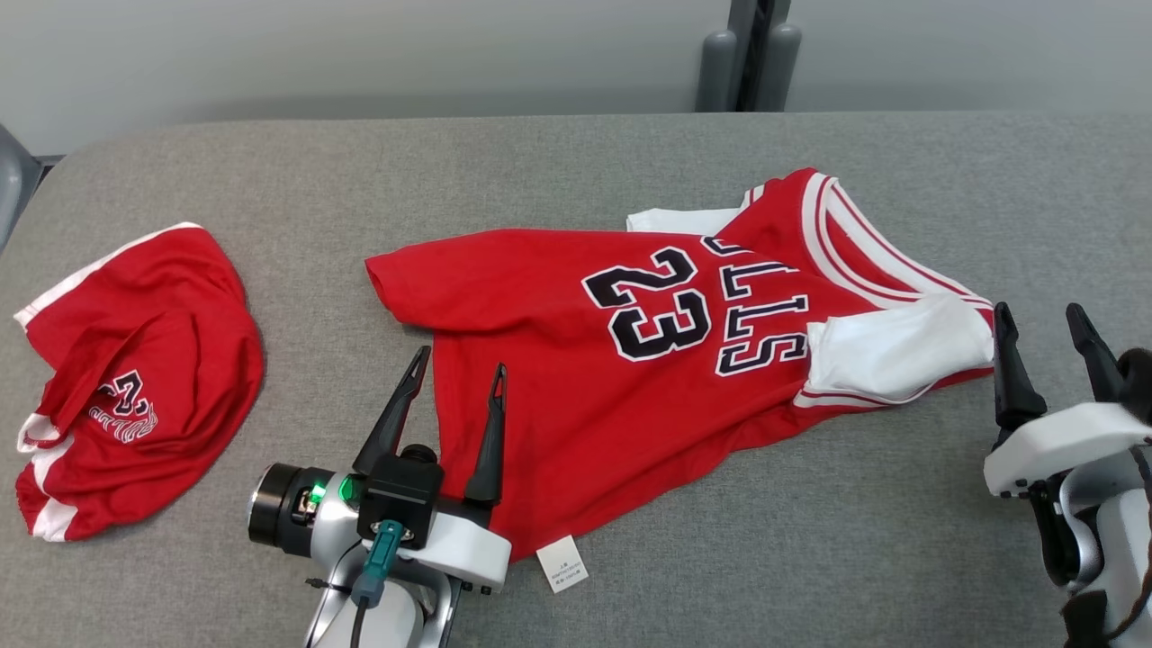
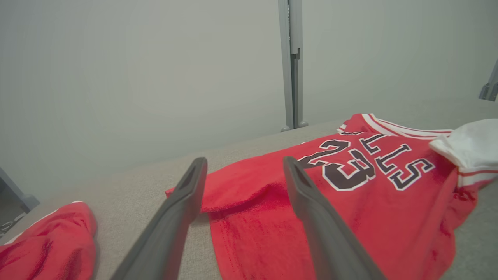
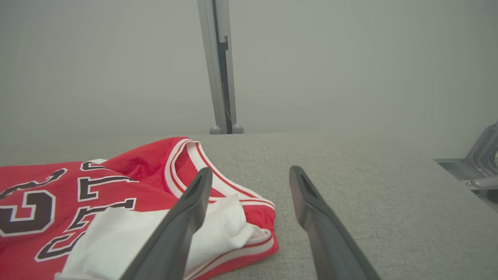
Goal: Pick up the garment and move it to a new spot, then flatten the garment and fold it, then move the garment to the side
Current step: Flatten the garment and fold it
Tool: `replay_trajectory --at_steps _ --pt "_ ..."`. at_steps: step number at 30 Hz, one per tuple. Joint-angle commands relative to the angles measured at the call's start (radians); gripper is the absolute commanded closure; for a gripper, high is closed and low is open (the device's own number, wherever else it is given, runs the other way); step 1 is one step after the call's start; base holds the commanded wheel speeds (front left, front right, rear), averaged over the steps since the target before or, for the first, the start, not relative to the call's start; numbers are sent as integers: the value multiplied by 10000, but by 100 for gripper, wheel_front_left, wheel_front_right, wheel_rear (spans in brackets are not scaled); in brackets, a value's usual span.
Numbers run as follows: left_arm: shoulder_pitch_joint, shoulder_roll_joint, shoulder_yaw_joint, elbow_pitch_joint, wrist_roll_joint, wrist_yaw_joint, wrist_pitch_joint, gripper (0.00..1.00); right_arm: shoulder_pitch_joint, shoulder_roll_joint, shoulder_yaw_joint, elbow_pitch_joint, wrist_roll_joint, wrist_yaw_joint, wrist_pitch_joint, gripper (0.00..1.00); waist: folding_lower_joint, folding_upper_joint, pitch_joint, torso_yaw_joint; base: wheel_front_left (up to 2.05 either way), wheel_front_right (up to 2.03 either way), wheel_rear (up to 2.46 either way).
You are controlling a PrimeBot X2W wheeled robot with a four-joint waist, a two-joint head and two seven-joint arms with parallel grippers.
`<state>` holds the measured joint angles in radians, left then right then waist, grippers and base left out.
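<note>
Jersey (image 1: 630,360): red, "23" facing up, lying across the middle of the tabletop (image 1: 540,153), collar end toward the right, hem end toward the left.
Lie of the cloth: not flat; far hem corner curled under, near edge slanting, white sleeve (image 1: 900,346) flopped over the chest.
Left fingers (image 1: 492,432): spread wide, holding nothing, well above the hem edge; in the left wrist view, one over bare tabletop, the other over red cloth.
Right fingers (image 1: 1012,378): likewise wide apart and empty, just beside the sleeve at the shoulder; in the right wrist view, one in front of the white sleeve, the other over bare tabletop.
Why so placed: one set at each end of the jersey, probably to pinch hem and shoulder together and draw the cloth taut.
Step in hand: likely flattening, with folding yet to come.
Tag (image 1: 562,563): white, poking out at the near hem; a sign of cloth turned over there.
Other garment (image 1: 135,378): red, crumpled, far left, well apart from the jersey.
Risk: pinching one layer only, leaving the curled corner underneath.
</note>
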<state>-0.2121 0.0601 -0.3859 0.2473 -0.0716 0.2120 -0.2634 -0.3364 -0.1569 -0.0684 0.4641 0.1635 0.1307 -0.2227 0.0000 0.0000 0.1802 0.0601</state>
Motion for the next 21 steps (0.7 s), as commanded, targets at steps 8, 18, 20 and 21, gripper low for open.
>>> replay_trajectory --at_steps 8,18,20,21 --pt "-408 -8 -125 153 136 -133 -19 0 -1664 -947 1047 2039 1597 1 1425 0 0 0 574 508 0 0 0" --pt "-375 -55 -87 210 98 -66 -19 0 -2201 -1730 2737 2732 3004 -1 2080 42 0 0 618 653 0 0 0" --pt "-344 -60 -71 230 93 -62 -19 0 -2205 -1870 3079 2676 3194 -1 1981 100 0 0 570 617 0 0 0" --pt "-328 -63 -70 238 92 -58 -19 0 -2164 -1920 3267 2657 3296 -1 1927 100 0 0 548 594 0 0 0"
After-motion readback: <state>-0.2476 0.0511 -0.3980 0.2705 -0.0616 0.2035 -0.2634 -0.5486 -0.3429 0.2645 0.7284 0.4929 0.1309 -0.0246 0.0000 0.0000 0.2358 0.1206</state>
